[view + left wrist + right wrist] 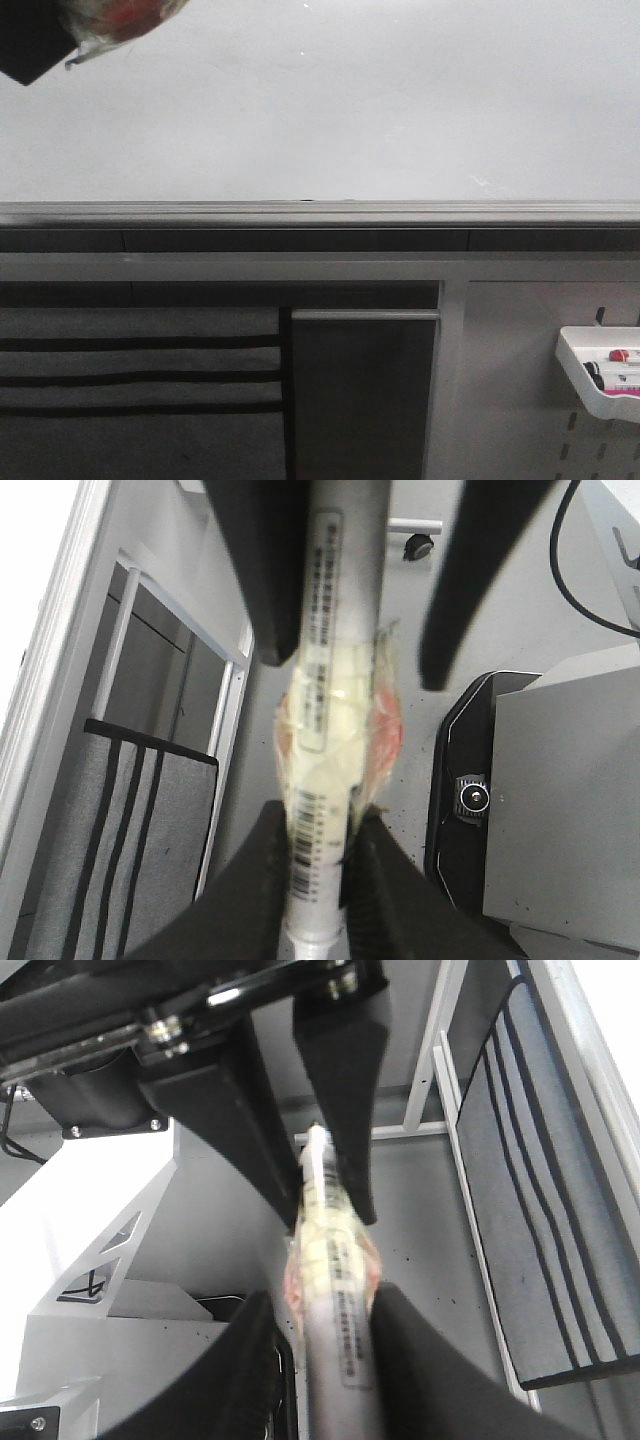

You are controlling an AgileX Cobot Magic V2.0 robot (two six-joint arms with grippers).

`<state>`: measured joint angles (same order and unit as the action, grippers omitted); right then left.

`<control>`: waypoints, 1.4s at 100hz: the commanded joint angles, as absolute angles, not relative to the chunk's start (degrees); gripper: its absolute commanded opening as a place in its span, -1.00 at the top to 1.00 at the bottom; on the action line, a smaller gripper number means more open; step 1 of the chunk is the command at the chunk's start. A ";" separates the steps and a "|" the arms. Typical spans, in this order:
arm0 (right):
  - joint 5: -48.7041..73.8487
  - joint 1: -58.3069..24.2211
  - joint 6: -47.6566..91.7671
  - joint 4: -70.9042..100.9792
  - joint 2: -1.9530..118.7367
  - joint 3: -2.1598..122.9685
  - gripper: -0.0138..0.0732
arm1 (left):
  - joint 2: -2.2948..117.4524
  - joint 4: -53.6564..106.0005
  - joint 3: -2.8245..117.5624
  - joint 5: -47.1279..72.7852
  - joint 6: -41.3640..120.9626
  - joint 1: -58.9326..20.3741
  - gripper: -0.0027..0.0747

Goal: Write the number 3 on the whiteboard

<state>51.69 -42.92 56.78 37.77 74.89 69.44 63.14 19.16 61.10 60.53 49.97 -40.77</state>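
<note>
Evidently both the left hand and the right hand clamp taped markers, so steady, light tip pressure matters on the whiteboard, where no number 3 shows yet.

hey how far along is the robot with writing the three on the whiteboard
Done: each tool grips a grey marker wrapped in yellowish tape, left tool and right tool. In hand: a taped marker tip shows at the top left corner of the large glossy white whiteboard. Left: the visible board carries no black digit, so the 3 is not yet written.
</note>
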 commanded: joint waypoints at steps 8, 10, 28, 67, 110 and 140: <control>49.51 -42.94 57.47 40.38 73.65 71.37 0.48 | 62.05 21.01 62.56 57.72 49.80 -41.35 0.98; 49.51 -42.94 57.47 40.38 73.65 71.37 0.51 | 62.05 21.01 62.56 57.72 49.80 -41.35 0.98; 49.51 -42.94 57.47 40.38 73.65 71.37 0.76 | 62.05 21.01 62.56 57.63 49.80 -41.35 0.98; 49.51 -42.94 57.47 40.38 73.65 71.26 0.83 | 62.05 20.87 62.56 56.10 49.80 -41.35 0.53; 48.06 -38.51 48.80 32.62 70.35 71.26 0.83 | 58.86 12.65 65.33 53.63 38.39 -37.17 -0.17; 47.33 -24.71 29.79 24.98 58.74 67.85 0.83 | 47.37 12.09 58.23 48.65 27.03 -20.81 0.04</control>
